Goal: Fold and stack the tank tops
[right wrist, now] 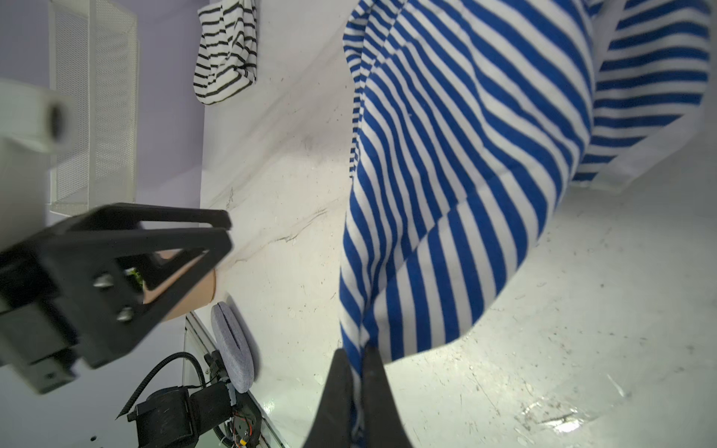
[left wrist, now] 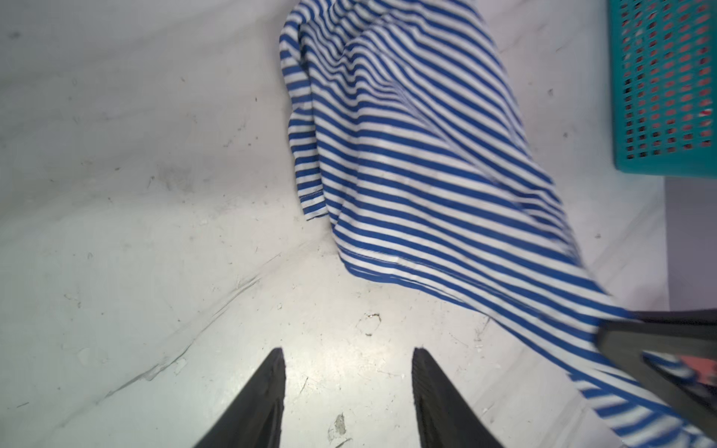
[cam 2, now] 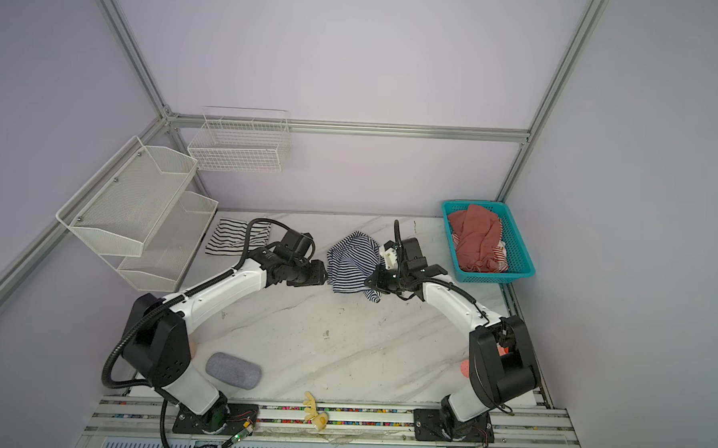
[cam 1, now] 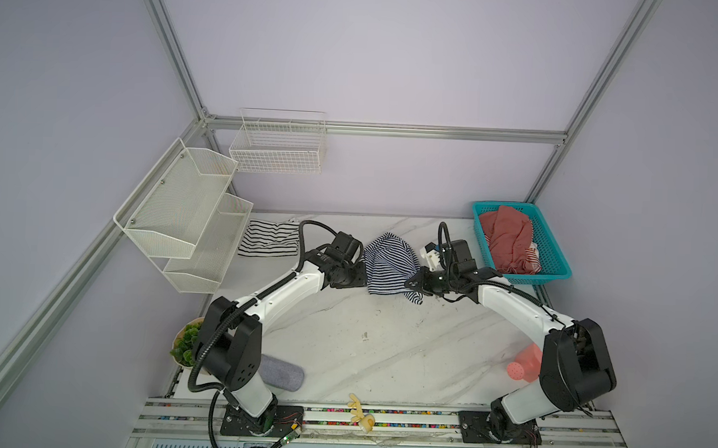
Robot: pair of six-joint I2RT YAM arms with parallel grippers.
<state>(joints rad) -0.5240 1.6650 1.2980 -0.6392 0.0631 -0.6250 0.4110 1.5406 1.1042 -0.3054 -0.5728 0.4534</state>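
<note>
The navy-and-white striped tank top (cam 1: 389,263) (cam 2: 353,262) hangs bunched at the middle back of the table. My right gripper (cam 1: 409,283) (right wrist: 355,351) is shut on its near right edge and holds that part lifted; the rest drapes onto the marble. My left gripper (cam 1: 362,273) (left wrist: 347,351) is open just left of this tank top (left wrist: 407,155), over bare table, with nothing between its fingers. The white tank top with wide black stripes (cam 1: 270,238) (cam 2: 237,238) (right wrist: 225,50) lies folded at the back left.
A teal basket (cam 1: 556,252) holding red cloth (cam 1: 508,240) stands at the back right. White mesh shelves (cam 1: 183,213) and a wire basket (cam 1: 277,146) hang at the left. A plant pot (cam 1: 185,342), grey pouch (cam 1: 282,371) and pink watering can (cam 1: 524,365) sit near the front.
</note>
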